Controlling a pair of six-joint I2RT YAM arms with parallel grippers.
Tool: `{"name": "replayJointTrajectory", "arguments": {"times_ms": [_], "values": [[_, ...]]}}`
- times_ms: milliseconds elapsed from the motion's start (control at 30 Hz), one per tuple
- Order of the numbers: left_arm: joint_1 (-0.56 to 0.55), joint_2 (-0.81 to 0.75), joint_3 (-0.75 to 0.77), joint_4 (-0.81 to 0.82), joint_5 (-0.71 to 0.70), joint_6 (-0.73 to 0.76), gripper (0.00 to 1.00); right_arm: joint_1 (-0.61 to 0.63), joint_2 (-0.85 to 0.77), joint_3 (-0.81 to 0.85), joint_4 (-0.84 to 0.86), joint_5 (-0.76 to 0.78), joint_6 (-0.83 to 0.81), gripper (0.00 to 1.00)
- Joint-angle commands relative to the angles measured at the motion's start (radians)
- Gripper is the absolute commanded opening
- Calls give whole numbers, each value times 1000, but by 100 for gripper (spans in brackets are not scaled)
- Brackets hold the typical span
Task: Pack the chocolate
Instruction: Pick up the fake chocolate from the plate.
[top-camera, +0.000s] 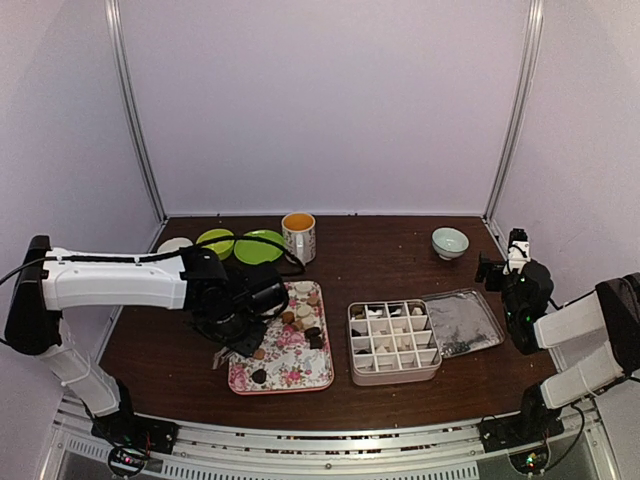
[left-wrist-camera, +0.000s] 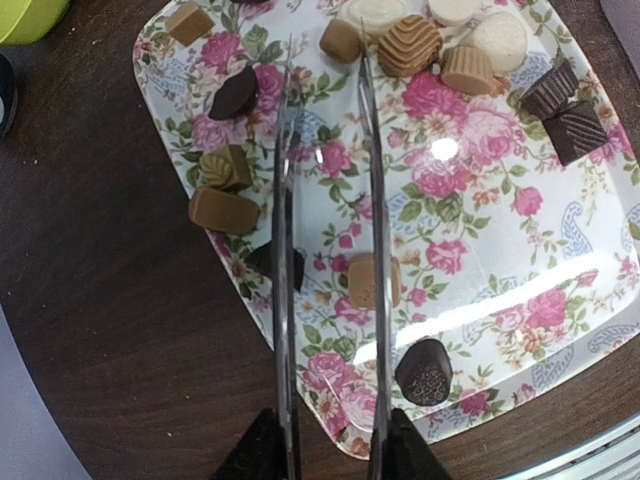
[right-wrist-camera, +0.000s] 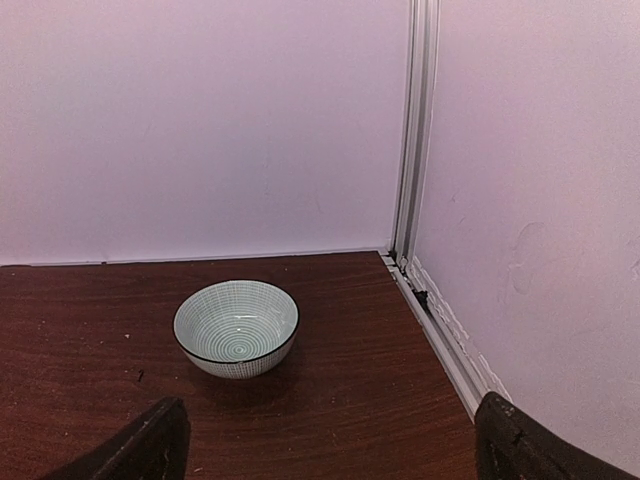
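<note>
Left jaws pinch metal tongs (left-wrist-camera: 283, 250) part-closed, the arm (top-camera: 115, 280) stretched low over the floral tray (left-wrist-camera: 520, 330), chocolate (left-wrist-camera: 408, 45) scattered under and ahead of the blades. Centring one tan piece (left-wrist-camera: 358, 282) between them before squeezing looks wise. Right jaws hang wide open and empty, facing a bowl (right-wrist-camera: 236, 325).

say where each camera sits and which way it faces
top external: above and behind the bases, looking down on table, left arm, right arm, floral tray.
left wrist: on the left arm, straight down at the tray's chocolates; left fingers hold tongs.
right wrist: low, facing the back right corner and bowl; open right fingers at bottom.
shared: tray in top and left wrist; bowl in top and right wrist.
</note>
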Motion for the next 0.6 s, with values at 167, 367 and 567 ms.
{"name": "replayJointTrajectory", "arguments": {"times_ms": [167,367,567], "values": [[21,14,34,58,27,55,35,-6,2,14,0,1,1,100],[42,16,24,79,34,73,36,-7,2,14,0,2,1,100],[52,36,37,97,41,88,36,-7,2,14,0,2,0,100]]}}
